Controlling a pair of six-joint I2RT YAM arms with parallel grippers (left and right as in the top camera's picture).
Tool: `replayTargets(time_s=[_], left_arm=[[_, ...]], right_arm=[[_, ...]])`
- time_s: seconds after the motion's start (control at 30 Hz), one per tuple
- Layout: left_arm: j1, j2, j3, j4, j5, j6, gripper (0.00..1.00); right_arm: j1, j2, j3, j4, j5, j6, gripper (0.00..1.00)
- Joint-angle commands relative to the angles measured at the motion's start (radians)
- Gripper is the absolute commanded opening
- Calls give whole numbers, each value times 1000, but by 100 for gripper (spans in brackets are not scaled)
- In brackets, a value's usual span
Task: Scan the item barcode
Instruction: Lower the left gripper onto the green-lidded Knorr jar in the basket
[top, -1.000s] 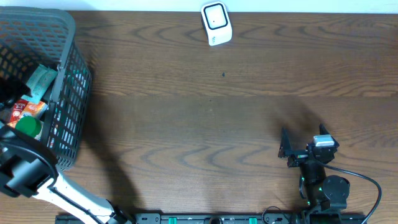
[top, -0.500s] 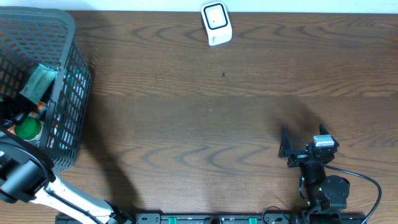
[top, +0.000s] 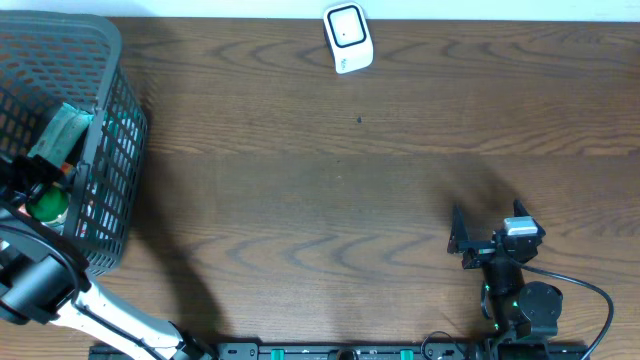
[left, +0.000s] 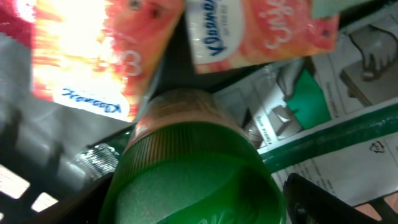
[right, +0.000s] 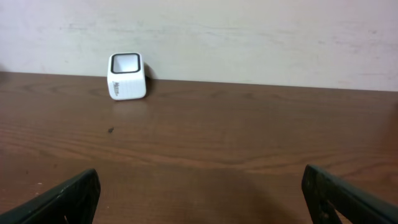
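Step in hand: we judge this to be the pick, with an item being taken out of the basket before any scanning.
Task's thing: the round green-capped bottle (left: 193, 186) with a ribbed plastic lid. It lies inside the dark grey plastic mesh basket (top: 115, 140) at the left edge of the overhead frame, and fills the lower middle of the left wrist view.
Left gripper (top: 28, 188): it is down inside the basket, right at the bottle. Two dark fingers show, in the lower left and lower right of the wrist view on either side of the cap, but we cannot tell whether the fingers are gripping it or only straddling it.
Right gripper (right: 200, 186): its fingers are spread wide and hold nothing. It is parked at the lower right of the overhead frame.
Scanner: the small white box-shaped barcode scanner (top: 348, 38) stands top centre on the brown wooden table (top: 300, 180), well apart from the basket.
Next move: we think it calls for a firm hold on the cap and a lift clear of the basket wall. The bottle then has to be carried to the scanner with its barcode turned toward the window. We see no barcode yet.
Count: one basket, one scanner, one green-capped bottle, two orange-pink foil sachets (left: 99, 56), one teal packet (top: 65, 130), possibly one white-and-green printed pack (left: 336, 130), and two grippers.
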Motion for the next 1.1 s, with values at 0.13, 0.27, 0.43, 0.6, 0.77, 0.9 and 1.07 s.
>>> replayTargets(time_s=[0.13,0.27,0.43,0.6,0.77,0.9,1.07], left_arm=[[-63,-19,-5,15,-2,-2,88],[-63,-18,-5,20,-19,-2,91],[-64,-18,-5,41,-19,-2,91],[-65,-23,-1,34,-5,-2,91],[-66,-77,0,34,-5,-2,91],[-66,-137,0,14,-26,-10,87],[-66,-191,0,-18,-80,-47,83]], right_arm=[[-5,-1,-1,-4,3,14,99],[-5,-1,-1,-4,3,14,99],[-5,-1,-1,-4,3,14,99],[-5,-1,-1,-4,3,14,99],[-5,-1,-1,-4,3,14,99],[-5,-1,-1,-4,3,14,99],[-5,-1,-1,-4,3,14,99]])
